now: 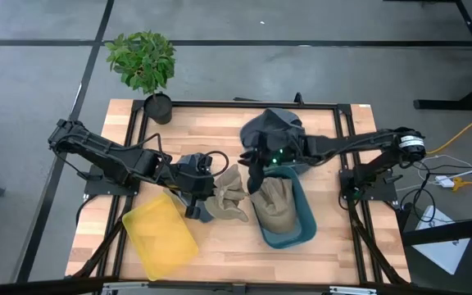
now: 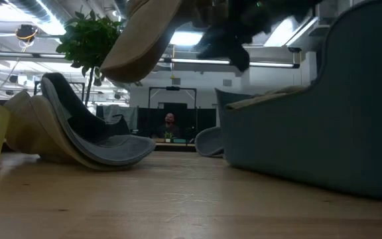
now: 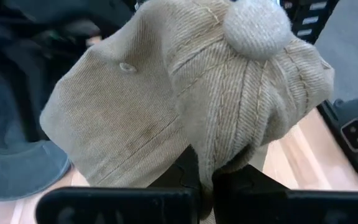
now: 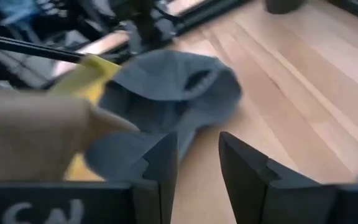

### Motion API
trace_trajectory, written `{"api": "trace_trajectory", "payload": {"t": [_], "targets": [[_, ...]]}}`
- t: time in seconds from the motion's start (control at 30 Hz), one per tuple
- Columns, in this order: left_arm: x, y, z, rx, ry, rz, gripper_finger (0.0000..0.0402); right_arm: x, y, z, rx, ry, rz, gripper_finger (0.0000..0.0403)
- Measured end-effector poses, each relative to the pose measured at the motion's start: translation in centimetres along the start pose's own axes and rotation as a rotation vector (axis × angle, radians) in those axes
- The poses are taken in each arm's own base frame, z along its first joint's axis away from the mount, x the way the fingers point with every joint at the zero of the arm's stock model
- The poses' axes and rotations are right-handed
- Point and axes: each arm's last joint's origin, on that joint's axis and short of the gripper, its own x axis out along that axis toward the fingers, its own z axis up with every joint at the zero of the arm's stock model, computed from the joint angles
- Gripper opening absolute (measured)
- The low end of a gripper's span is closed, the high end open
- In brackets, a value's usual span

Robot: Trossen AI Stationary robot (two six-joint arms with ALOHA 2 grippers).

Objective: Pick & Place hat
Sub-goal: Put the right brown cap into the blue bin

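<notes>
My left gripper (image 1: 208, 197) is shut on a tan corduroy cap (image 3: 185, 93), which shows in the high view (image 1: 229, 197) just left of the teal bin (image 1: 306, 221). In the low view the cap's brim (image 2: 141, 46) hangs in the air. My right gripper (image 4: 197, 162) is open and empty, above the table beside the bin's far-left corner (image 1: 256, 174). A blue-grey cap (image 1: 192, 164) lies on the table near my left gripper; it also shows in the right wrist view (image 4: 173, 93). Another tan cap (image 1: 277, 201) lies in the teal bin. My left gripper pinches a fold of the tan cap's crown cloth (image 3: 211, 163) between its two fingers, below the top button (image 3: 257, 25). The fingers come slanting down from the table's left side. In the low view the cap's brim is clear of the table.
A yellow bin (image 1: 161, 236) stands at the near left. A pile of dark caps (image 1: 273, 129) lies at the far middle. A potted plant (image 1: 146, 65) stands at the far left corner. In the low view a tan cap (image 2: 32, 129) lies under the grey one (image 2: 91, 139).
</notes>
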Motion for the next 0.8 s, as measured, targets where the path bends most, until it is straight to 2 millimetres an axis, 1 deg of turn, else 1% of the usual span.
{"api": "trace_trajectory", "payload": {"t": [0.1, 0.2, 0.27, 0.37, 0.43, 0.5, 0.63, 0.73, 0.8], "targets": [[0.0, 0.0, 0.4, -0.019, -0.043, -0.003, 0.0008, -1.1, 0.6, 2.4, -0.008, 0.081, 0.052, 0.0117], [0.0, 0.0, 0.8, -0.034, -0.079, -0.005, 0.0008, -2.8, 1.6, 4.4, -0.044, 0.18, 0.039, 0.0117], [-0.1, 0.0, 0.9, -0.045, -0.094, 0.005, 0.0008, -4.1, 2.9, 5.5, -0.085, 0.215, 0.049, 0.0117], [-0.1, 0.3, 0.9, -0.083, -0.094, 0.099, 0.0008, -5.9, 5.5, 6.8, -0.169, 0.21, 0.069, 0.0117], [-0.1, 0.6, 0.8, -0.093, -0.099, 0.205, 0.0008, -6.8, 7.2, 7.0, -0.246, 0.168, 0.041, 0.0117], [-0.2, 0.9, 0.8, -0.092, -0.106, 0.308, 0.0008, -7.3, 8.7, 6.7, -0.331, 0.132, 0.0, 0.0117], [-0.4, 1.6, 0.9, -0.074, -0.109, 0.479, 0.0007, -7.9, 10.8, 5.6, -0.485, 0.083, -0.114, 0.0117], [-0.4, 2.3, 0.9, -0.088, -0.11, 0.547, 0.0008, -7.9, 12.0, 5.2, -0.569, 0.019, -0.21, 0.0117], [-0.3, 2.8, 1.0, -0.101, -0.116, 0.574, 0.0008, -7.4, 12.7, 5.0, -0.618, -0.018, -0.235, 0.0117]]}}
